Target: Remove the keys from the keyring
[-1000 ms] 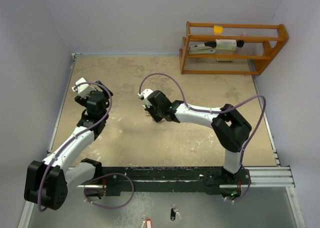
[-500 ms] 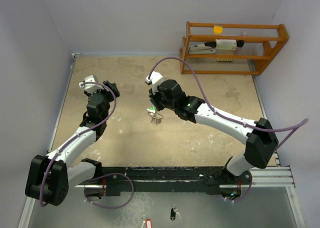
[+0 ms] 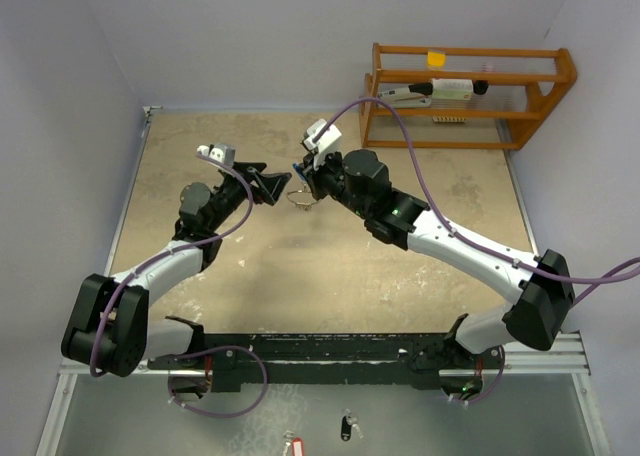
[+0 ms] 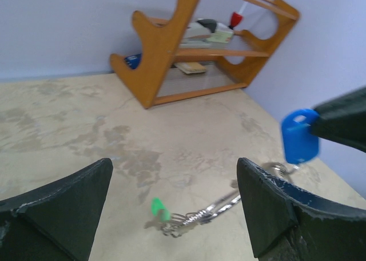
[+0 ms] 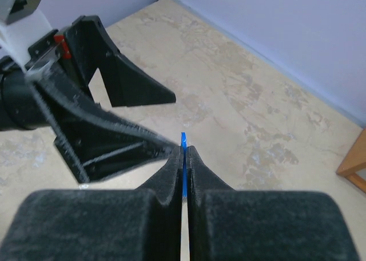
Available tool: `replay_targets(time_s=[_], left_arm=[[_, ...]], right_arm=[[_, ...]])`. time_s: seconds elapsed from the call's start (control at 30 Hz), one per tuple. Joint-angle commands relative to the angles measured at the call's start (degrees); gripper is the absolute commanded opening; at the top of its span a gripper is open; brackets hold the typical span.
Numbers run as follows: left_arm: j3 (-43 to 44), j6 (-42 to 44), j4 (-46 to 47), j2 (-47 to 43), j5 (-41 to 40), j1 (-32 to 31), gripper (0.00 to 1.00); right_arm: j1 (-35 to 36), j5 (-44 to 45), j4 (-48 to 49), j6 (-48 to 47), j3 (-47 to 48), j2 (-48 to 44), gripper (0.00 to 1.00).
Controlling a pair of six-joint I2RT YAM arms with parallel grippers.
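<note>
My right gripper [image 3: 306, 176] is shut on the blue-headed key [image 5: 183, 152] and holds it above the table. The keyring [image 4: 220, 206], a chain of thin silver rings, hangs slanting down from the blue key [image 4: 299, 136]. The green-headed key [image 4: 158, 208] dangles at its low end, well above the table. In the top view the keyring [image 3: 298, 198] is a small silver cluster between the two grippers. My left gripper [image 3: 282, 190] is open and points right at the ring. Its jaws stand short of the hanging ring [image 4: 171, 215], without touching it.
A wooden rack [image 3: 465, 96] with small items stands at the far right, also in the left wrist view [image 4: 171, 49]. A black-tagged key [image 3: 347, 426] and a red-tagged key [image 3: 291, 444] lie on the grey shelf in front of the arm bases. Walls close in left, back and right.
My right gripper has risen and moved toward the back with the blue key, lifting the keyring off the table. My left gripper has swung right and now points at the ring.
</note>
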Motion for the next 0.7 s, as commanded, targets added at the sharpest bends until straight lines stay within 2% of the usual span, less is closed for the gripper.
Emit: replay_targets(time_s=[0.0, 0.13, 0.3, 0.67], left_arm=[[1.21, -0.97, 8.09, -0.43, 8.69, -0.90, 0.87], [1.37, -1.03, 8.20, -0.33, 10.70, -1.44, 0.86], [1.14, -1.10, 8.34, -0.46, 11.02, -2.11, 0.80], [1.18, -2.91, 12.96, 0.91, 10.67, -3.33, 0.73]], right_arm=[[-0.15, 2.11, 6.30, -1.48, 3.51, -2.51, 0.00], [-0.15, 3.49, 7.76, -2.00, 3.51, -3.04, 0.00], [-0.13, 4.97, 8.98, -2.70, 3.78, -3.66, 0.00], [-0.16, 5.04, 11.39, -0.23, 2.89, -3.75, 0.00]])
